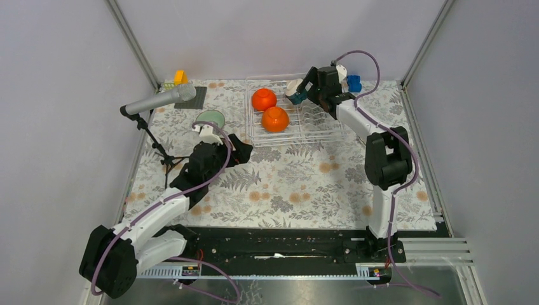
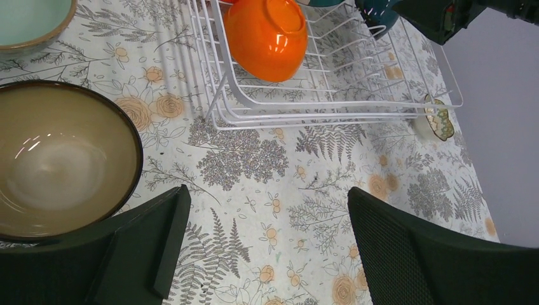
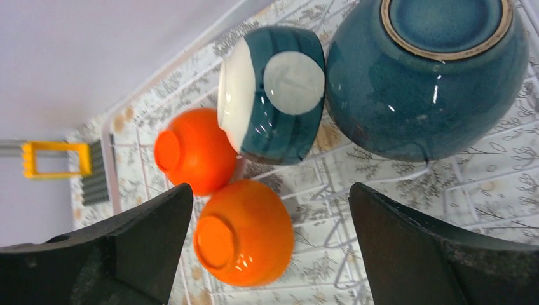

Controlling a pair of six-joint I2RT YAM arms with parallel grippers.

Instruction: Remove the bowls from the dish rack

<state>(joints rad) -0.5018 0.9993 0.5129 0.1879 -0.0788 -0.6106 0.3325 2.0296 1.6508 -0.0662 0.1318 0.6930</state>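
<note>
the two dark fingers of the right gripper [image 3: 270, 194] lie nearest, spread wide with nothing between them, hanging over the far right part of the dish rack [image 1: 321, 127]. inside the rack under them a small teal bowl [image 3: 273, 95] lies tipped on its side, white inside showing. it seems to touch the big dark teal bowl [image 3: 432, 82] that stands upside down beside it, though i cannot be sure. two orange bowls [image 3: 194, 152] sit in the rack's left part. the left gripper [image 2: 268, 194] is also released, over the table just left of the rack's near corner. beside it a brown bowl [image 2: 57, 165] and a mint bowl [image 1: 211, 118] are already out of the rack. i think the small teal bowl is the next one: put one finger inside its rim and one on the outer wall, then lift straight up until it clears the rack's low wire side. the booth wall is close behind the rack and a microphone stand [image 1: 159, 143] is on its left, so the bare cloth in front of the rack gives the most room.
</note>
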